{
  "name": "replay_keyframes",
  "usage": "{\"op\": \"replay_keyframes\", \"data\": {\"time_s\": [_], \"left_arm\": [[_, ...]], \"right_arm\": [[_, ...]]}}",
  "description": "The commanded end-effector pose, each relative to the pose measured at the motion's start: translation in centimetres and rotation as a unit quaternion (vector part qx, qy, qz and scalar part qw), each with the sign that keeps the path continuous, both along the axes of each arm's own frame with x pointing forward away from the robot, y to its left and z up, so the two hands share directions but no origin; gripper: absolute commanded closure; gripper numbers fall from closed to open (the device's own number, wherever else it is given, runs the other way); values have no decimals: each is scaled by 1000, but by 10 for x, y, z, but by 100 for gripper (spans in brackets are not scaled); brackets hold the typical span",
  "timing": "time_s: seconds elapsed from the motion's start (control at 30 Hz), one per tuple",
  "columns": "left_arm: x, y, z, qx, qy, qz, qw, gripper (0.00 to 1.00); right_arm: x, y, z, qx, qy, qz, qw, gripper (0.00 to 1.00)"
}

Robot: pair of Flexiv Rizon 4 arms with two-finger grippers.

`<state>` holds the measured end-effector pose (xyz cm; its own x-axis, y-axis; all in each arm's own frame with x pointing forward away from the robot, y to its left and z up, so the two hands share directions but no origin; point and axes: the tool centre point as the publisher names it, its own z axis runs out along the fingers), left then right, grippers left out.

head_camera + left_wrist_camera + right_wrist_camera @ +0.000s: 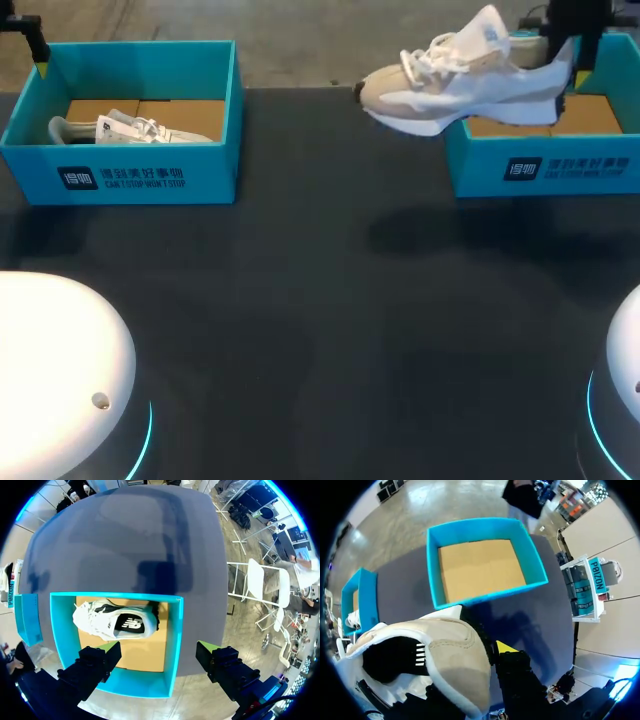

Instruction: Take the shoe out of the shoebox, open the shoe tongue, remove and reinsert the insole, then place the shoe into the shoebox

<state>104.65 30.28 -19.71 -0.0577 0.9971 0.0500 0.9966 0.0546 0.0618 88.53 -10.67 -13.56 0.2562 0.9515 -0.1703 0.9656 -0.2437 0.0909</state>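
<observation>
Above the right shoebox (540, 165) the beige shoe (460, 80) hangs in the air, sole down. The right hand (570, 72) is clamped on its heel. In the wrist view one yellow fingertip (505, 646) shows beside the heel, while the other is hidden behind the shoe. The toe juts out past the right shoebox's wall, on the side facing the left shoebox (175, 630). Under the shoe the right shoebox's brown cardboard floor lies in plain view. The left shoebox stands well apart from the right shoebox, with bare dark tabletop (330, 300) between them. A white shoe (115, 622) stands sole down in the left shoebox. The left hand (157, 647) hovers over that box's rim with its fingers spread apart, touching nothing.
</observation>
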Motion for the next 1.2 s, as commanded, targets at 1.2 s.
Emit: {"op": "replay_keyframes", "data": {"time_s": [1.2], "left_arm": [[-1,0,0,1,-1,-1,1000,0]], "right_arm": [[-148,122,-9,9,-6,-40,999,100]]}}
